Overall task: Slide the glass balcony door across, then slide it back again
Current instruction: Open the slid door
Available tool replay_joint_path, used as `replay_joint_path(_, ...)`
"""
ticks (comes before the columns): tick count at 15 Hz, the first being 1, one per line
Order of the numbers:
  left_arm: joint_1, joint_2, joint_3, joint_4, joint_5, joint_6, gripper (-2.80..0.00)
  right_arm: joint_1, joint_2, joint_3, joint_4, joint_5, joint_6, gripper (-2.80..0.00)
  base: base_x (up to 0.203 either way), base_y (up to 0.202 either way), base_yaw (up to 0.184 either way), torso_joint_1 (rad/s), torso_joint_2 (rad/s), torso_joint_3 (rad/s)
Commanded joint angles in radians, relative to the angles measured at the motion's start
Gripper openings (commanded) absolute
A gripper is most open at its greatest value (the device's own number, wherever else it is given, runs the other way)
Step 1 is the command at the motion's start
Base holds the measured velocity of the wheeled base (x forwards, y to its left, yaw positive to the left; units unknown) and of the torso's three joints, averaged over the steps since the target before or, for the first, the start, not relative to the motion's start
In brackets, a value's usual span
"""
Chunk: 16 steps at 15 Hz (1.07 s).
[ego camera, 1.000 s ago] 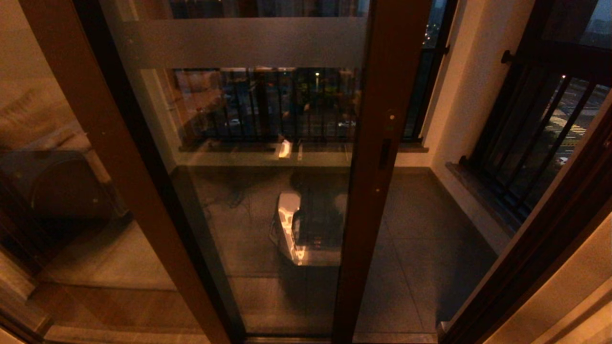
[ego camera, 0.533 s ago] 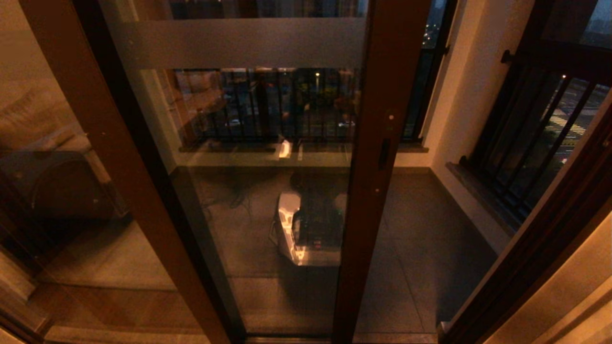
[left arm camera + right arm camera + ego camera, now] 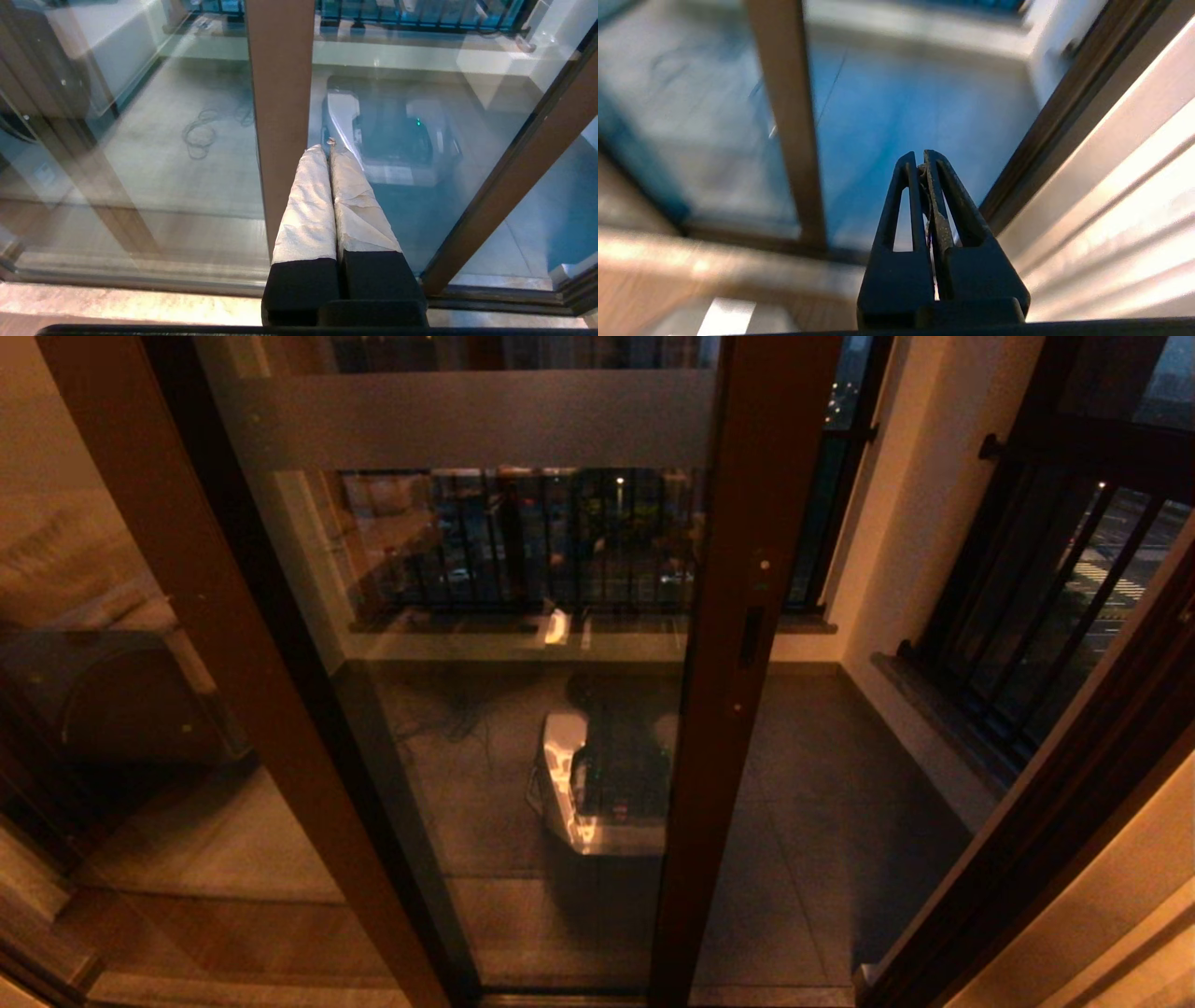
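Nearest you, left gripper (image 3: 327,149) and right gripper (image 3: 920,161) both pinched together, empty, seen only by wrist cams. Beyond them, glass balcony door (image 3: 523,616) sits mid-opening, handle (image 3: 752,635) on its right stile, unchanged from earlier; gap right shows balcony floor (image 3: 822,821).

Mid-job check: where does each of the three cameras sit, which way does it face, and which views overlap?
Head view: on the head, looking forward and down at the glass balcony door; no arm shows.
Left wrist view: behind the left end effector, shut, facing a brown stile and glass.
Right wrist view: behind the right end effector, shut, facing the opening beside the door's stile.
Shared: head and left wrist views both show the robot's base reflected in the glass.
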Motion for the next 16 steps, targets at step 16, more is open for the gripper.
replay_joint_path(16, 0.005, 0.428, -0.505, -0.007, -0.031, -0.030, -2.80, 0.000, -0.001, 0.074, -0.131, -0.072, 0.155, -2.80, 0.000, 0.000, 0.000, 0.000, 0.00, 0.000)
